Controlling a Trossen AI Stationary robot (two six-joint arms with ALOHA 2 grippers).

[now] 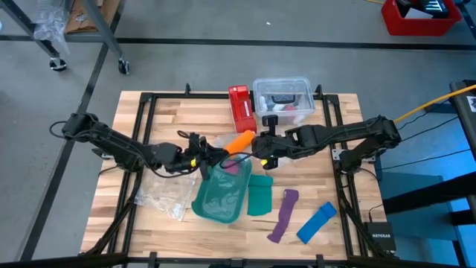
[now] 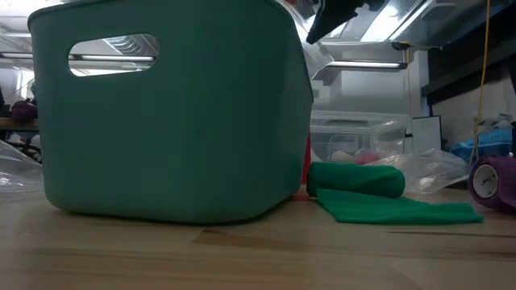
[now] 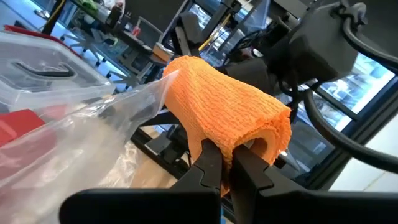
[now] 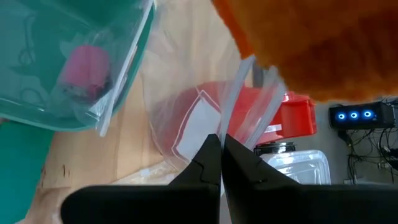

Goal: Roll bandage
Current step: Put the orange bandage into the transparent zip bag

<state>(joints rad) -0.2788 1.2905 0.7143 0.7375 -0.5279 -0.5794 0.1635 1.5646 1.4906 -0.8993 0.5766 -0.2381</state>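
Near edge of the tabletop: a purple strip, a blue strip and a green cloth lie loose toward the right corner; a crumpled clear bag lies toward the left.

Centre: a teal bin stands open, a pink roll inside it. Above its far rim the bandage, already wound into a loose orange roll, hangs clear of the wood. The left end effector has its fingers closed tight on the roll's lower edge. The right end effector meets it from the opposite side, fingers pinched together on a clear plastic film that hangs under the roll.

Far edge: a red box and a lidded clear container.

Risks, as judged: the left grip takes only the outer layers, so any pull apart could unwind the coil or let it slip and drop into the bin. The film in the right pinch appears to drape against the roll; drawing it away could drag the roll sideways, or the film could get wound into it.
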